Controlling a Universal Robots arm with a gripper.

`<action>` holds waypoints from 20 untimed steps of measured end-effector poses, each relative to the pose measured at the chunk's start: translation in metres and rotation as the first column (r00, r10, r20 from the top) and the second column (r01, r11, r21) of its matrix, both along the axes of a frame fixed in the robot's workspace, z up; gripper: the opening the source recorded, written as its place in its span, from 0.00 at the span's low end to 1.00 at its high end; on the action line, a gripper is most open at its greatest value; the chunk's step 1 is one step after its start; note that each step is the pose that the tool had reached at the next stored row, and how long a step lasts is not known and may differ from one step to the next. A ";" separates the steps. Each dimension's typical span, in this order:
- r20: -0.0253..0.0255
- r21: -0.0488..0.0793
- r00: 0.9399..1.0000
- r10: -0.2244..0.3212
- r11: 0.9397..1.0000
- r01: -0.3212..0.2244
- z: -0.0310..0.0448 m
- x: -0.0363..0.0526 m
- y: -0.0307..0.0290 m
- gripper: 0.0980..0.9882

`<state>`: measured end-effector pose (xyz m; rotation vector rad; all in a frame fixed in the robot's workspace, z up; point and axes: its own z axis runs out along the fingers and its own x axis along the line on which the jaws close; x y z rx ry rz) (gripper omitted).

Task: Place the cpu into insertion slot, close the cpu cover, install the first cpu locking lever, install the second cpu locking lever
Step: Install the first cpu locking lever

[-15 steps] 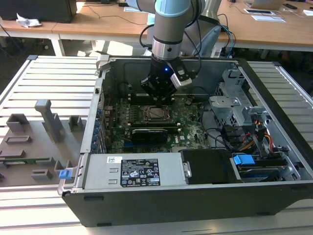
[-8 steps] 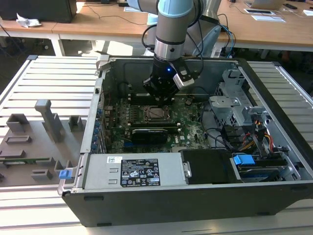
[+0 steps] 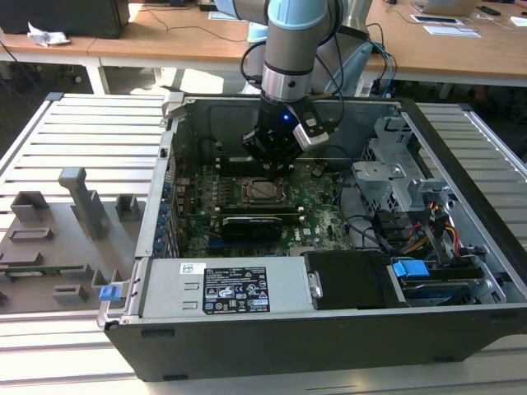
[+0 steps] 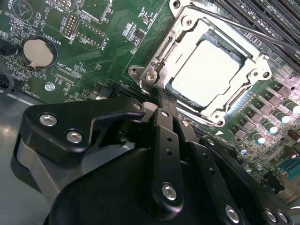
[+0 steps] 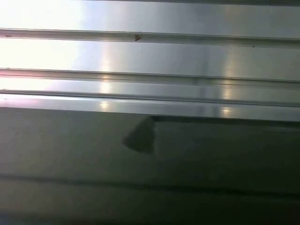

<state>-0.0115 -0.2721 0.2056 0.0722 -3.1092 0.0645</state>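
Status at this moment, taking the insertion slot (image 4: 206,70) on the green motherboard (image 4: 108,42) as the landmark: the cpu (image 4: 206,75) is seated in the slot, its pale metal top showing through the central cut-out. The cpu cover (image 4: 243,63) lies flat over the chip, so placement and cover closure both appear complete

One thin locking lever (image 4: 243,29) runs along the slot's far edge, next to the memory slots (image 4: 262,11); whether it is hooked under its catch cannot be confirmed. A second lever is not clearly distinguishable, so the lever steps are judged still in progress or unverified

The gripper (image 4: 163,107) sits just beside the slot's near corner, its black fingers (image 4: 165,140) drawn together with no object between them, tips close to the hinge screws. In the exterior view the gripper (image 3: 270,160) hangs directly above the slot's rear edge inside the open computer case (image 3: 461,164)

The first wrist view shows ribbed metal table surface (image 5: 150,56)
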 end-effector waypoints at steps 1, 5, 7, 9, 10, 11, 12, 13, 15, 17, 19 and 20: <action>-0.001 -0.004 1.000 0.000 1.000 0.000 0.0048 -0.0003 -0.0002 0.01; -0.002 -0.012 1.000 0.000 1.000 0.000 0.0113 -0.0004 -0.0008 0.01; -0.001 -0.011 1.000 0.000 1.000 0.000 0.0113 -0.0014 -0.0041 0.01; -0.002 -0.007 1.000 -0.001 1.000 0.001 0.0111 -0.0031 -0.0117 0.01; -0.002 -0.004 1.000 -0.001 1.000 0.001 0.0109 -0.0038 -0.0155 0.01; -0.002 -0.002 1.000 0.000 1.000 0.000 0.0106 -0.0044 -0.0193 0.01; -0.002 -0.001 1.000 0.000 1.000 0.000 0.0104 -0.0048 -0.0227 0.01; -0.002 0.000 1.000 0.000 1.000 0.000 0.0102 -0.0052 -0.0261 0.01; -0.002 0.005 1.000 0.000 1.000 0.000 0.0093 -0.0058 -0.0338 0.01; -0.002 0.010 1.000 0.000 1.000 0.000 0.0086 -0.0063 -0.0406 0.01; -0.002 0.014 1.000 0.000 1.000 0.000 0.0080 -0.0066 -0.0464 0.01; -0.002 0.015 1.000 0.000 1.000 0.000 0.0079 -0.0066 -0.0471 0.01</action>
